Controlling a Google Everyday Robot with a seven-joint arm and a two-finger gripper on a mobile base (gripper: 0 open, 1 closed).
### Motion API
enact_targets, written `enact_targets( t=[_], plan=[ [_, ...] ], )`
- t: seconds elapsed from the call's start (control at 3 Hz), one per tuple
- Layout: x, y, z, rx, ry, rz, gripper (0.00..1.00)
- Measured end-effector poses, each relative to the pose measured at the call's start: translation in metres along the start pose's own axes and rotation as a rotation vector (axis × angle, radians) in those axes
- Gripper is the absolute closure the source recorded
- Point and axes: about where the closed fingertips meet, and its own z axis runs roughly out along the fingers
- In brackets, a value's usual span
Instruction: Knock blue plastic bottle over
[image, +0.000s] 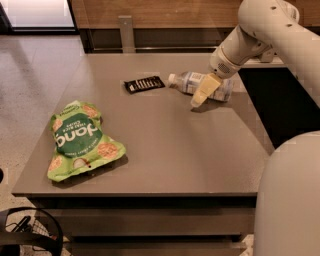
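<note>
The blue plastic bottle (189, 81) is down, lying on its side at the far right of the grey tabletop (175, 150), white cap pointing left. The pincer (201, 94) hangs right in front of the bottle's middle, its pale yellow tip angled down toward the surface and covering part of the label. The white arm (260, 35) reaches in from the upper right. Just left of the cap lies a flat black packet (144, 84), close but apart. Well away, near the front left edge, a green snack bag (80, 140) rests flat.
</note>
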Motion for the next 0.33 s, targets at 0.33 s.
enact_targets(
  t=[0.33],
  plan=[
    [0.0,0.0,0.0001,0.0,0.0,0.0,0.0]
  ],
)
